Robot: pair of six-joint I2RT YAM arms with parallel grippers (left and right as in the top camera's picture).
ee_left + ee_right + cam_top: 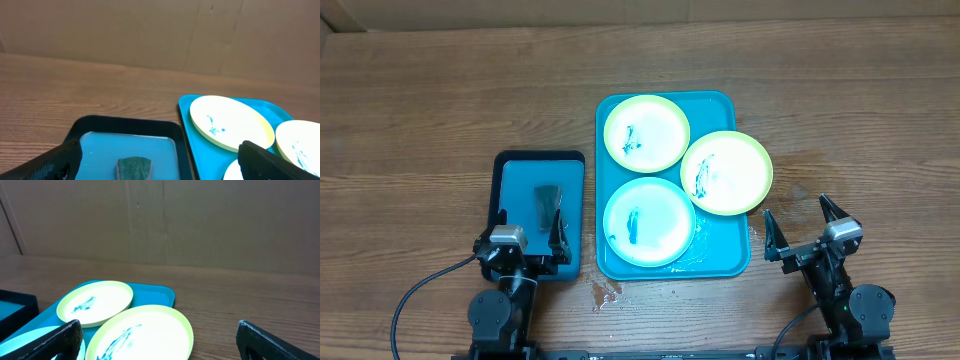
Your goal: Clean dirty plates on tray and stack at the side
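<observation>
At table centre sits the turquoise tray (722, 248) with all three plates on it, none stacked. One yellow-green plate (647, 133) is at the tray's 12 o'clock. A second yellow-green plate (726, 173) is at 3 o'clock, hanging over the right rim. The pale blue plate (648, 222) is at 6 o'clock. Each carries a dark green-blue smear. Rims sit very close; can't tell if they touch.

At 9 o'clock, just beside the big tray, lies a small dark-rimmed tray (520, 185) holding a dark green sponge (547, 203) in pale liquid. My left gripper (529, 222) hovers over its near end, fingers spread wide, gripping nothing.

My right gripper (796, 212) is at the big tray's 4 o'clock over the bare wood table (420, 120), fingers wide, empty. A wet patch (603, 290) shows at 7 o'clock.
</observation>
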